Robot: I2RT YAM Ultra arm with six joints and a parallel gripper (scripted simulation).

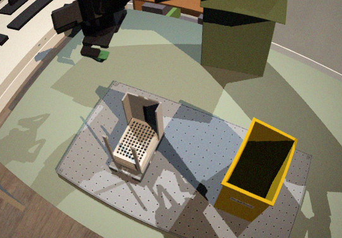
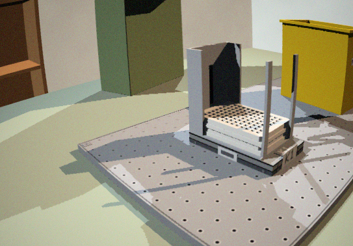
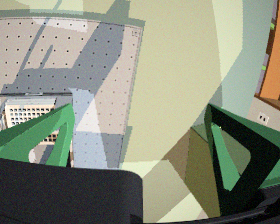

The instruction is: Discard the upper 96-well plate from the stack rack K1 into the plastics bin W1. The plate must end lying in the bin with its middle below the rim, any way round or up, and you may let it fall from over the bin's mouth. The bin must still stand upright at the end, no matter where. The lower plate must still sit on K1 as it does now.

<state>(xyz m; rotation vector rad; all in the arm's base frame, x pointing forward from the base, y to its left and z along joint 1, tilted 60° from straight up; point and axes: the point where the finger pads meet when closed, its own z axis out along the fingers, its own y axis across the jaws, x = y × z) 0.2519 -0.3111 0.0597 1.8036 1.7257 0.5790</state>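
Dark arm (image 1: pixel 91 19) raised at far edge, green fingers spread wide, holding nothing
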